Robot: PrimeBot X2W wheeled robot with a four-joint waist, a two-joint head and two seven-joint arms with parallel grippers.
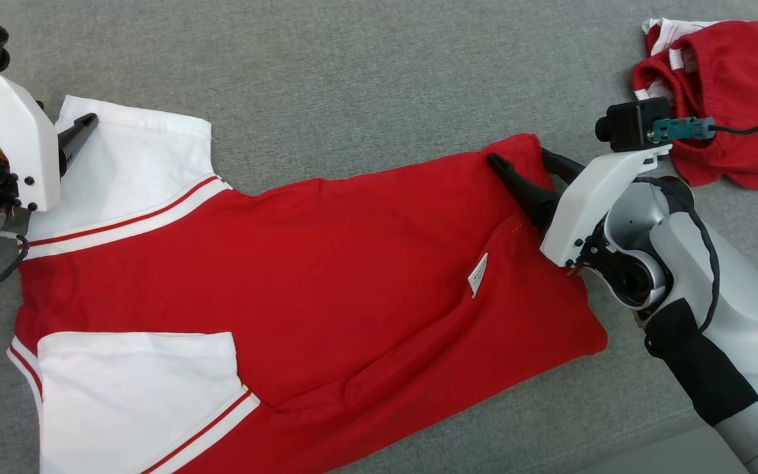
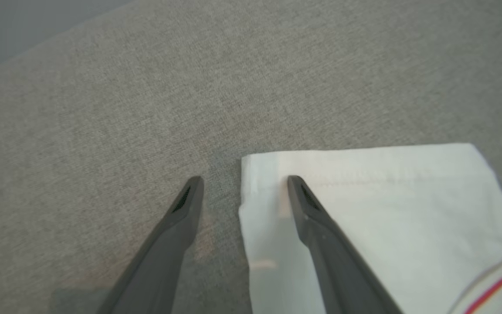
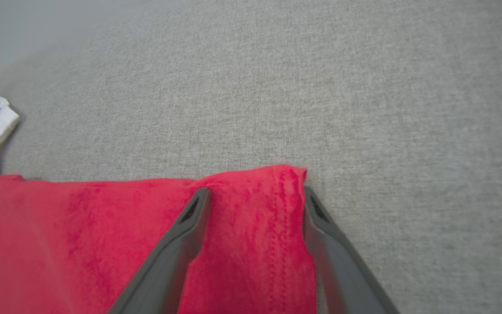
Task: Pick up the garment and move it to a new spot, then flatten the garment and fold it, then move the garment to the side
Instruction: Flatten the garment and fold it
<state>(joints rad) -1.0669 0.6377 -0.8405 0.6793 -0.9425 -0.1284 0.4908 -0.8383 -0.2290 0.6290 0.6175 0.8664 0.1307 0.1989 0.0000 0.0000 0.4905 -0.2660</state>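
Both my jaws stand spread at the sleeve (image 2: 386, 218) and hem corner (image 3: 259, 205) of the garment (image 1: 326, 263); a shallow pinch could slip, skewing the fold.

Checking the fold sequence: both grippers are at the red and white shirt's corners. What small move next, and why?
Probably shut both grippers. The left gripper stands open astride the white sleeve edge, the right gripper open astride the red hem corner of the red and white fabric shirt, spread on grey cloth; neither grips yet.
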